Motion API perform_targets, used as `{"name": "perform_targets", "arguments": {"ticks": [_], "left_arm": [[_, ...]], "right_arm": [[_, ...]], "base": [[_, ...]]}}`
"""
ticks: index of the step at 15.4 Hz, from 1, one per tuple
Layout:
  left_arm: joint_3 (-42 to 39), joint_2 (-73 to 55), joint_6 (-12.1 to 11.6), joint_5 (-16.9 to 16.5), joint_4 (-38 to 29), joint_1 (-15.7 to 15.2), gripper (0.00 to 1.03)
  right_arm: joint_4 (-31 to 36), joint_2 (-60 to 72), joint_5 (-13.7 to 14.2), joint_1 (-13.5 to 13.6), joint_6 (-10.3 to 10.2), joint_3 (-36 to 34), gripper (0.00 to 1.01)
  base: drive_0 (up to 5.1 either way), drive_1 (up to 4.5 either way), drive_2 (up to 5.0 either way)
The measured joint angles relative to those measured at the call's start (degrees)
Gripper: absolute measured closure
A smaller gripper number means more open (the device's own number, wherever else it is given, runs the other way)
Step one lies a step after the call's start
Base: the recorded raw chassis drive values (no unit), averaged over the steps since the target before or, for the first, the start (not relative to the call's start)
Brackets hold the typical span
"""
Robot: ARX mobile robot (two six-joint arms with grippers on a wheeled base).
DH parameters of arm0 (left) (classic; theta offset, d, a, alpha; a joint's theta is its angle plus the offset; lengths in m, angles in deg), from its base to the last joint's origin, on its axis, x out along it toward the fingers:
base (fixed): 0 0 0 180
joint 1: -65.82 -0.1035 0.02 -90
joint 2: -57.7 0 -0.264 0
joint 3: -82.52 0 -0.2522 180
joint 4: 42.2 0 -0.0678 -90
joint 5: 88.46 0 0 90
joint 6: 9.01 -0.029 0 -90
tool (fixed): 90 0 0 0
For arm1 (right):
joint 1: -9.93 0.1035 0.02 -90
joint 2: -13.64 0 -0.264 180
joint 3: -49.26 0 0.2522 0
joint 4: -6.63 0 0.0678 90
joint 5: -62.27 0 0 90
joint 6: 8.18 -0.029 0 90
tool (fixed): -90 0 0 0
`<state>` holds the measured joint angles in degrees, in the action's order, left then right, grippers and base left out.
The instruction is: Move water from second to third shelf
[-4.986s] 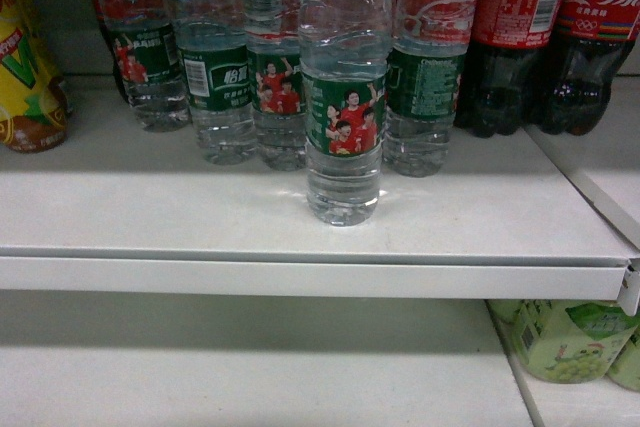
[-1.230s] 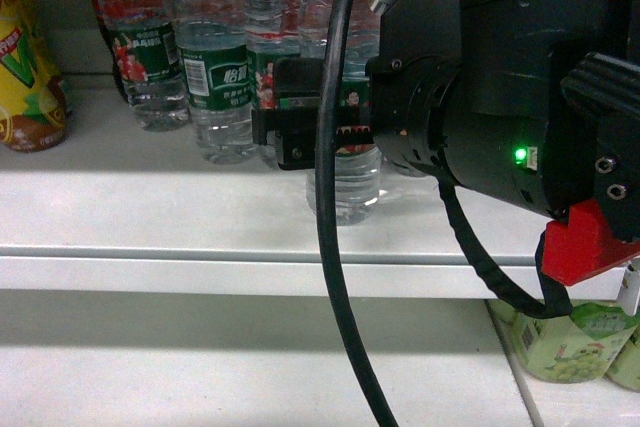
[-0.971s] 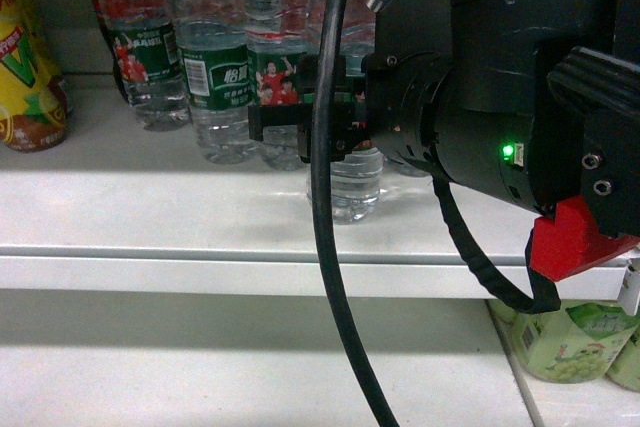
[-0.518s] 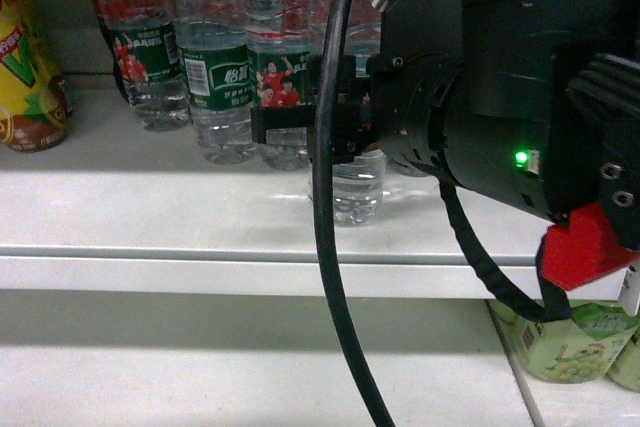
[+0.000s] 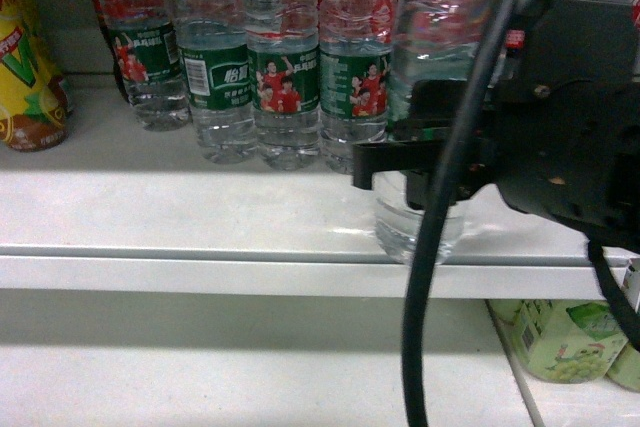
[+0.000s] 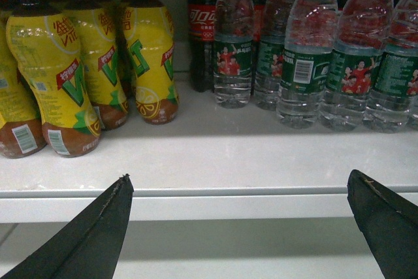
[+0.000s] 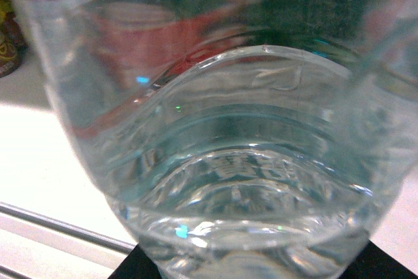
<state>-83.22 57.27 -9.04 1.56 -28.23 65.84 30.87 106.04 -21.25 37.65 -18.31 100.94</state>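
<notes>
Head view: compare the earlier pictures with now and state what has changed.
The right hand, clamped on the water bottle, has dragged it right and forward to the shelf edge, uncovering a bottle behind. The back-row bottles stayed put.

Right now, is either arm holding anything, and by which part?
The right gripper holds the water bottle by its labelled middle. The left gripper is open and empty.
</notes>
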Motion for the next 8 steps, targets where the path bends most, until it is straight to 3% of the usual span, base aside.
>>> {"name": "perform_targets", "arguments": {"ticks": [8], "left_arm": [[0.0,0.0,0.0,0.0,0.0,0.0,0.05]], "right_arm": [[-5.8,-21.0,0.2,-8.1,-0.5,-14.6,0.61]], "base": [[0.0,0.0,0.0]]}}
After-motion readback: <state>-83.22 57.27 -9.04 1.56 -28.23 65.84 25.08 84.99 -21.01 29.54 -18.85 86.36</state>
